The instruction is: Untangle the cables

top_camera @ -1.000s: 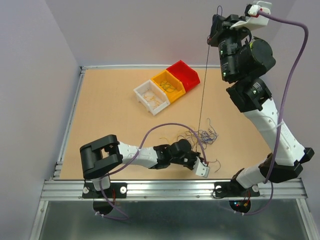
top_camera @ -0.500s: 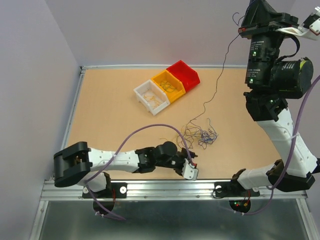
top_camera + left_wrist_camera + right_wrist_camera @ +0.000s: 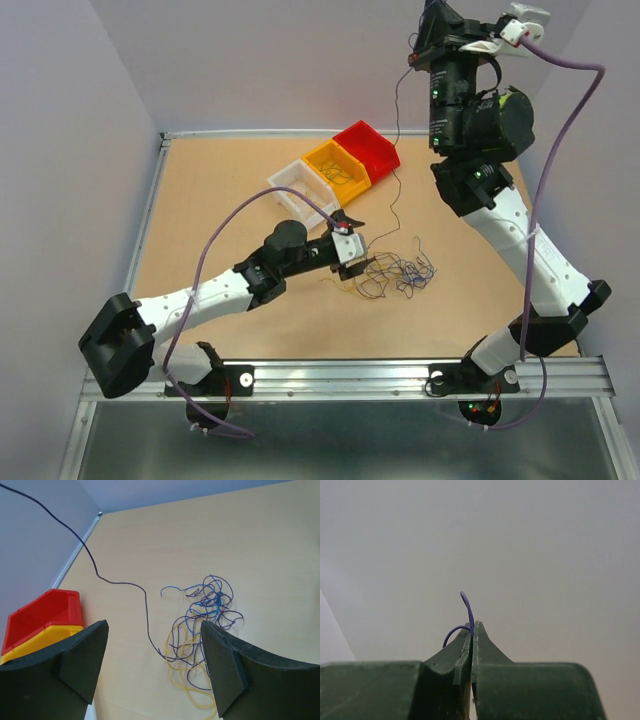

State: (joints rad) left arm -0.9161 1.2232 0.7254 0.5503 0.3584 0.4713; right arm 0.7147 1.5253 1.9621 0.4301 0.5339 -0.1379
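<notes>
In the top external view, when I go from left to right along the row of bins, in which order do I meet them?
white bin → yellow bin → red bin

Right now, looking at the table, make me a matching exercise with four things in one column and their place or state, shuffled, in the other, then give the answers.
Things:
1. left gripper
2. right gripper
3. red bin
4. tangled cables

Places or states:
A. heaped loose on the tabletop
B. shut on a dark purple wire, raised high
C. open, well above the table near the heap
D. end of the row, touching the yellow bin

Pairs: 1-C, 2-B, 3-D, 4-A.
</notes>
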